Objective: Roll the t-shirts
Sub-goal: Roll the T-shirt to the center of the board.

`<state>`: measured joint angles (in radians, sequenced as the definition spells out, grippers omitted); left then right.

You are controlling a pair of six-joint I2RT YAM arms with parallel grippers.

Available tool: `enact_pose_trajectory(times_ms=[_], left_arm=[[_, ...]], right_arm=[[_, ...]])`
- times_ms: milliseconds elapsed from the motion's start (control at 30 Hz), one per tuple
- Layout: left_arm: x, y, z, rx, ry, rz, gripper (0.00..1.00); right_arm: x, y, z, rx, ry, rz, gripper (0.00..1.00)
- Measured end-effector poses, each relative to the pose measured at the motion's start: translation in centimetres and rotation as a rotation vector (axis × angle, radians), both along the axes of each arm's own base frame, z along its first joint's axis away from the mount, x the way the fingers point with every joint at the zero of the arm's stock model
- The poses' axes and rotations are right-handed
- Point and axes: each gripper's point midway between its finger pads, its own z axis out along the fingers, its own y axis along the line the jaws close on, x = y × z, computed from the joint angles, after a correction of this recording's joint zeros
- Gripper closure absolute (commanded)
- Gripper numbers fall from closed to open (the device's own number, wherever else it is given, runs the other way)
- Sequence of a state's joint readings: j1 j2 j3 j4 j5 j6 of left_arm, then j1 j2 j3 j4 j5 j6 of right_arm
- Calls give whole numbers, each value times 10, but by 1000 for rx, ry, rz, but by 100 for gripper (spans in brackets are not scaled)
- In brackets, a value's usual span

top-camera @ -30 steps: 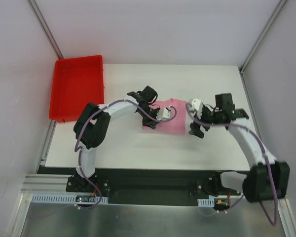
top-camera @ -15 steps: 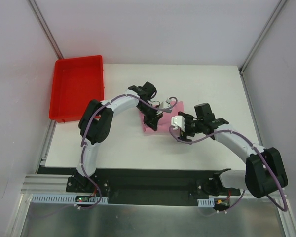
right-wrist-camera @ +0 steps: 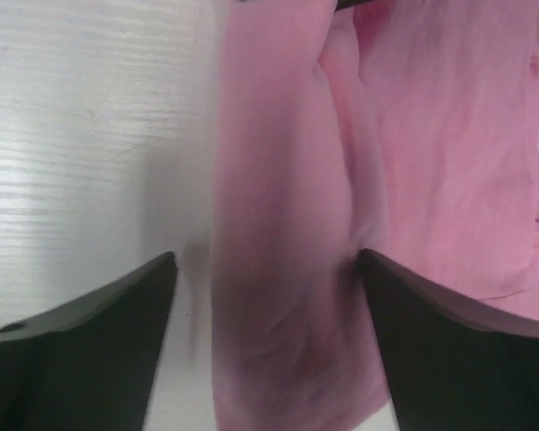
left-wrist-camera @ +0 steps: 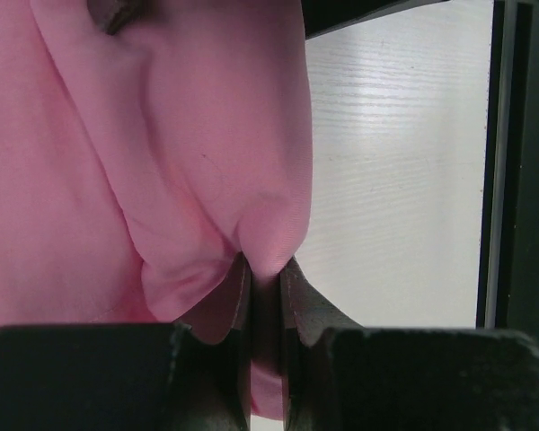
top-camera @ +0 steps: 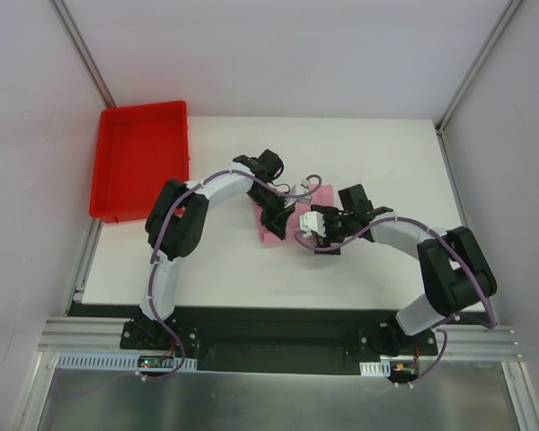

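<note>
One pink t-shirt [top-camera: 269,232], one red tray [top-camera: 96,180] and two tools share one white desk [top-camera: 386,269]. A second ago the right tool [top-camera: 307,235] stood off the t-shirt's right edge. It has since swung left over the cloth, and less pink shows, the t-shirt bunched narrower. The t-shirt lies mid-desk, well apart from the tray at the far left. The left tool [left-wrist-camera: 265,269] is clenched on a pinched fold at the t-shirt's edge. The right tool's jaws are spread wide with a rolled ridge of cloth between them; whether they touch it cannot be told.
</note>
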<state>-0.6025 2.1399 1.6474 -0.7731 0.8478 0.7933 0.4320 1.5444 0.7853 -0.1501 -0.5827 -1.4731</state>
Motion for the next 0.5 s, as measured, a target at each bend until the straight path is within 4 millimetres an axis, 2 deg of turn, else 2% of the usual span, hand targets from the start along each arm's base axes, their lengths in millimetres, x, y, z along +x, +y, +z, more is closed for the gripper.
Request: enact_pose_trajectory(times_ms=[33, 67, 133, 200, 233, 367, 500], left_arm=[[0, 0, 1, -3, 4, 3, 94], [2, 1, 1, -6, 6, 7, 88], [4, 4, 1, -8, 10, 17, 82], [7, 6, 1, -8, 11, 27, 73], [8, 7, 1, -8, 12, 30, 71], [11, 10, 2, -4, 23, 51, 64], [11, 10, 2, 4, 33, 70, 59]], right_arm=[[2, 0, -4, -8, -5, 6, 34], [4, 0, -6, -16, -6, 10, 46], [8, 0, -9, -32, -11, 19, 59], [15, 2, -7, -41, -15, 22, 65], [17, 3, -6, -42, -19, 23, 74], [19, 4, -7, -57, -4, 28, 82], [18, 3, -4, -88, 66, 32, 86]])
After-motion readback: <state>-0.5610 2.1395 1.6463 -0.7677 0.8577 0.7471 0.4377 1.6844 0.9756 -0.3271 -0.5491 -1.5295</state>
